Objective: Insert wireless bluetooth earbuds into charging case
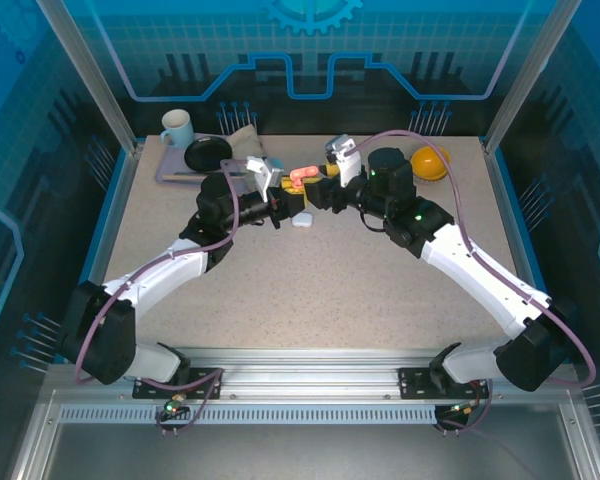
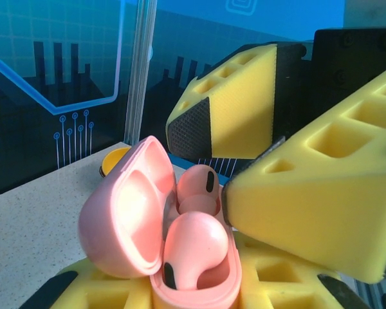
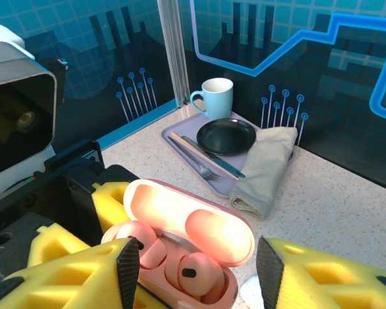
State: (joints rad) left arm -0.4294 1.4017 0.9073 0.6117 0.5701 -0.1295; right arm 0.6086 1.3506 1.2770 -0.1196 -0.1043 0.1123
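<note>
Gripping glossy rounded pink case (image 3: 186,222), left gripper (image 2: 193,291) is closed; right gripper (image 3: 199,273) gapes empty.

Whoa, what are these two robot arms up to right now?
The left gripper is clamped on a pink charging case with its lid open. Both pink earbuds sit in their sockets inside. The right gripper hovers just over the case with its fingers apart, holding nothing. A small white rounded thing lies on the table beside them.
</note>
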